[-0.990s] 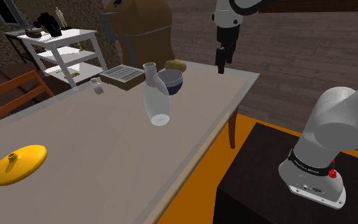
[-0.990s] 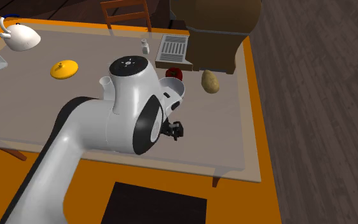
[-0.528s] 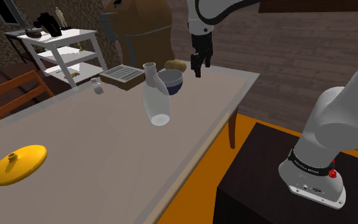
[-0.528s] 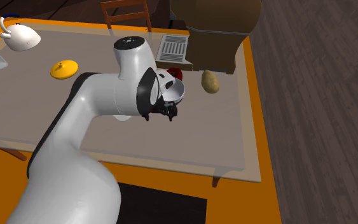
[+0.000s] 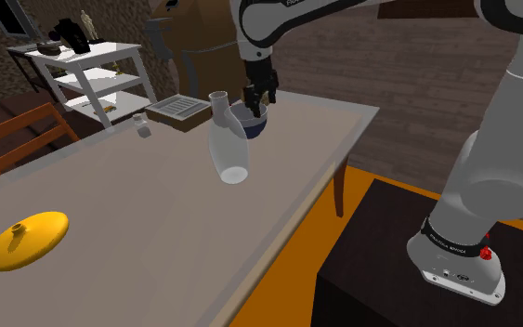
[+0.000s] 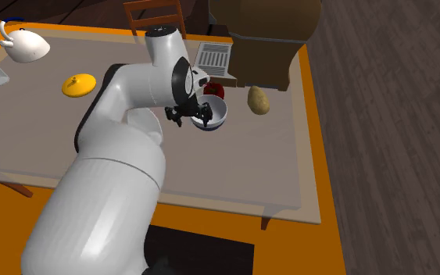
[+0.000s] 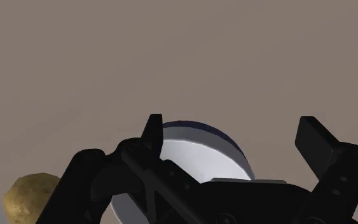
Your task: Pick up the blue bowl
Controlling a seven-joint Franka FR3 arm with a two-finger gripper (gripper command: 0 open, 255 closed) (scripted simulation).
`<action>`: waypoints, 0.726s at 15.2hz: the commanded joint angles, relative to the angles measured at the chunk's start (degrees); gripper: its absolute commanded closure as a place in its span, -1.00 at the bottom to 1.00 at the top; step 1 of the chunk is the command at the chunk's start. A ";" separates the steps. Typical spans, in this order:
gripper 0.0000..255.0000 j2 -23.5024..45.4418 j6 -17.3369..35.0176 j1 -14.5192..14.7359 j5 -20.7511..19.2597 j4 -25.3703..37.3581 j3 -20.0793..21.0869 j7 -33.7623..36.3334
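I see the grey table (image 5: 157,209) bearing the blue bowl (image 6: 216,116), a potato (image 6: 258,100) just beside it, a yellow lid (image 5: 25,239) well apart

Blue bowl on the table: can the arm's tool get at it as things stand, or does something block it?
Probably yes. The tool hangs open just above the blue bowl, its rim between the fingers, nothing in the way. The glass jug and the potato sit off to the sides.
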 commanded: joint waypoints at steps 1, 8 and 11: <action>-1.00 4.87 -0.68 0.52 -0.40 5.19 0.45 1.09; -1.00 23.73 -6.67 2.87 -2.05 28.89 1.03 3.50; -1.00 24.37 -5.41 2.93 -2.11 28.23 0.99 3.68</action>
